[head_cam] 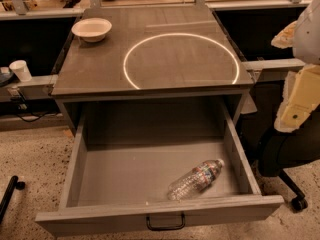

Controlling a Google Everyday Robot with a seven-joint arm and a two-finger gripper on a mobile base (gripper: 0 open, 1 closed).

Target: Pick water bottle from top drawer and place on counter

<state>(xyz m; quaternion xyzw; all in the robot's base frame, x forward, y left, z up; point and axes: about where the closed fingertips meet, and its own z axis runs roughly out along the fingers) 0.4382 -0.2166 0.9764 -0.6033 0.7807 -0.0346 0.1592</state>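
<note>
The water bottle [196, 179] lies on its side on the floor of the open top drawer [150, 215], at the front right, with its white cap pointing to the back right. The drawer is pulled fully out, and its black pull handle [165, 223] is at the bottom edge. The counter [165, 49] with its white circle is directly above and behind the drawer. My gripper [296, 106] is at the right edge of the view, beyond the counter's right side, well above and right of the bottle and apart from it.
A white bowl [92, 29] stands on the counter's back left corner. A white paper cup [20, 70] sits on a ledge to the left. A dark chair base with a caster [299, 203] stands right of the drawer. A black rod [9, 191] lies on the floor at the left.
</note>
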